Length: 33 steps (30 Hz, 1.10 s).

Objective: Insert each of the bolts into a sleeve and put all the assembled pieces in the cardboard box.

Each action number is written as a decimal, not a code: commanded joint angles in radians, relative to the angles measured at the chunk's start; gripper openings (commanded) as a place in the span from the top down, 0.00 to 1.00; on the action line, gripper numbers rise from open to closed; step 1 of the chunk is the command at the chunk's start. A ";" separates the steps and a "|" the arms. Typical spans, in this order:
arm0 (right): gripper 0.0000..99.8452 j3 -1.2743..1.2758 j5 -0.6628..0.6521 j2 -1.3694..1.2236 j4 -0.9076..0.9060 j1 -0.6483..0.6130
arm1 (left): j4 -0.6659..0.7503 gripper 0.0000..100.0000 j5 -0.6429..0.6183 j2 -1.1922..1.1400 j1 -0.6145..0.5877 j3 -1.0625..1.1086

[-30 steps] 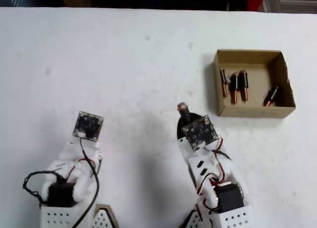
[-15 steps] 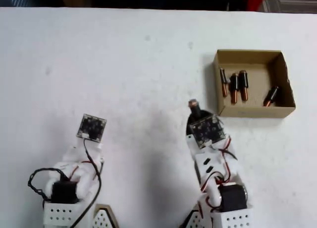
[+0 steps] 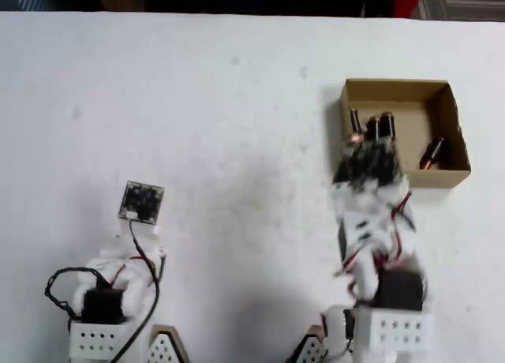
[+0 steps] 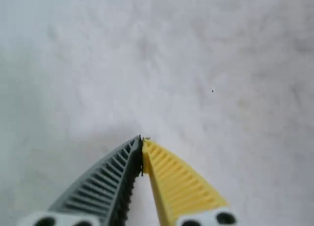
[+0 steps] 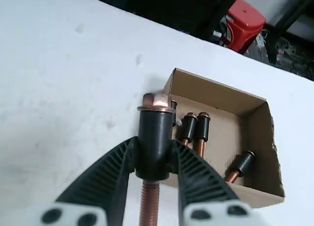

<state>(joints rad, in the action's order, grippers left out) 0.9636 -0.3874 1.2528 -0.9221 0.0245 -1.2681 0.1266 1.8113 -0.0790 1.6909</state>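
R gripper (image 5: 153, 155) is clamped on assembled piece (image 5: 154, 132), long axis along the fingers, head pointed at cardboard box (image 5: 218, 94), found just ahead at approx 12–1 o'clock. L gripper (image 4: 142, 141) is closed, empty, well apart.

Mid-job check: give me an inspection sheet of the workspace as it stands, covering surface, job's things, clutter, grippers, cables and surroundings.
Surface: white table, faint marks.
Job's things: cardboard box at the far right, four assembled pieces lying inside; a fifth piece, copper bolt in black sleeve, is held upright.
Clutter: nothing seen.
Grippers: right gripper shut on the fifth piece, at the box's near side; left gripper shut, holding nothing, above bare table.
Cables: black cable on the left arm; red and white wires on the right arm.
Surroundings: red object beyond the table's far edge.
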 commanded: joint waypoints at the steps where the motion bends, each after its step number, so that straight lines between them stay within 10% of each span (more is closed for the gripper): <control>1: 0.98 -0.206 -0.008 -0.249 0.007 0.059 | -0.015 0.98 -0.014 0.001 0.016 0.002; 33: 0.98 -1.467 -0.008 -1.883 0.004 0.325 | -0.015 0.98 -0.015 0.001 0.015 0.002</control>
<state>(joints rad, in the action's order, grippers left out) -0.3514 -0.3874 -0.5608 -0.9206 0.3376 -1.2697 0.1266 1.8113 -0.0760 1.6909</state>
